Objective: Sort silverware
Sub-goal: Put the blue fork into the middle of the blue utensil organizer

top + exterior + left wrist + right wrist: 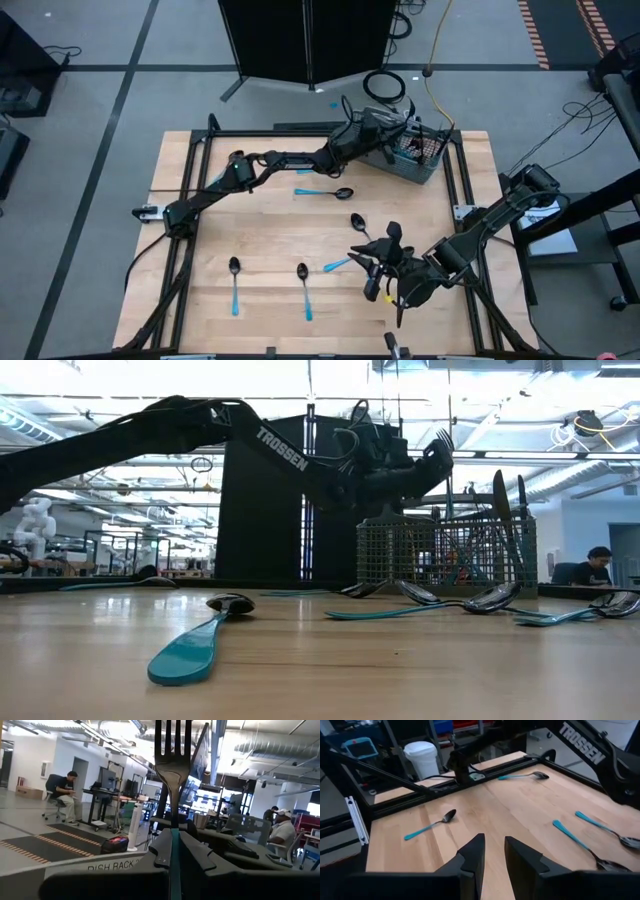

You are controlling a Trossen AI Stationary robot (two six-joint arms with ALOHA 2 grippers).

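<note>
The left gripper (172,852) clamped a fork (172,765) upright over the far basket (415,158), ready to drop; the right gripper's (492,855) jaws stood slightly apart, empty.

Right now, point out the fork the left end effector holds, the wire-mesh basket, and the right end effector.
fork (173,767): left wrist view, base of the tines.
wire-mesh basket (400,555): low view, front mesh wall.
right end effector (493,851): right wrist view, midway between its fingertips.
</note>
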